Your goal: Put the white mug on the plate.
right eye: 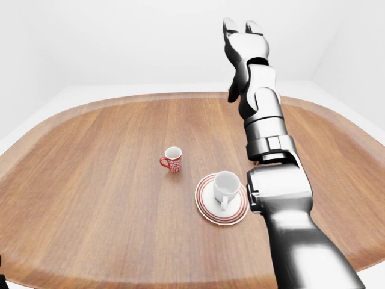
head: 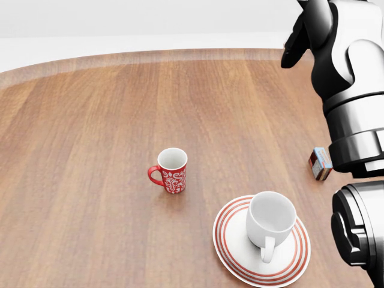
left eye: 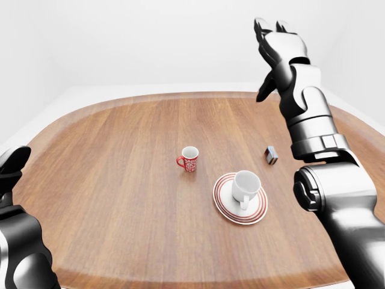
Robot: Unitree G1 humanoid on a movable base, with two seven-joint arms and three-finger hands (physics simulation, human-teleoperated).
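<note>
The white mug (head: 271,219) is seen standing upright on the red-ringed plate (head: 234,255), its handle turned toward six o'clock in the head view. A red patterned mug (head: 171,171) is set on the wooden bench (head: 90,150) at about ten o'clock from the plate, well apart. A small box (head: 320,164) lies at two o'clock. The right hand (left eye: 278,45) is raised high, fingers spread, nothing held. The left hand (left eye: 11,165) is seen only partly; its opening cannot be told.

Plain white mug (head: 271,221) standing upright, open mouth up, handle toward the bottom of the head view, resting on a round white plate (head: 231,252) with red rings around its rim
</note>
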